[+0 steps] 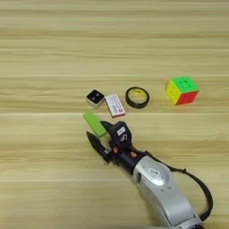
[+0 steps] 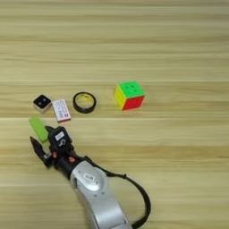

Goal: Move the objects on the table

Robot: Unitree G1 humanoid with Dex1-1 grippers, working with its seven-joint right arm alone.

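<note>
My right gripper [image 1: 95,128] is open at the table's middle front, its two black fingers straddling the near end of the flat bright-green bar [image 1: 94,122]. The bar lies on the table [image 1: 44,44], slanting away to the upper left. Just beyond it stand a tiny white cube with a black top [image 1: 95,98], a red-and-white card [image 1: 115,105] and a black ring of tape [image 1: 137,106], in a row from left to right. Further right sits the multicoloured puzzle cube [image 1: 182,90], green face up. The silver forearm [image 2: 94,188] comes in from the bottom edge.
A black cable [image 1: 203,190] loops out to the right of the forearm. Bare wood lies behind the row of things and to the left of the gripper.
</note>
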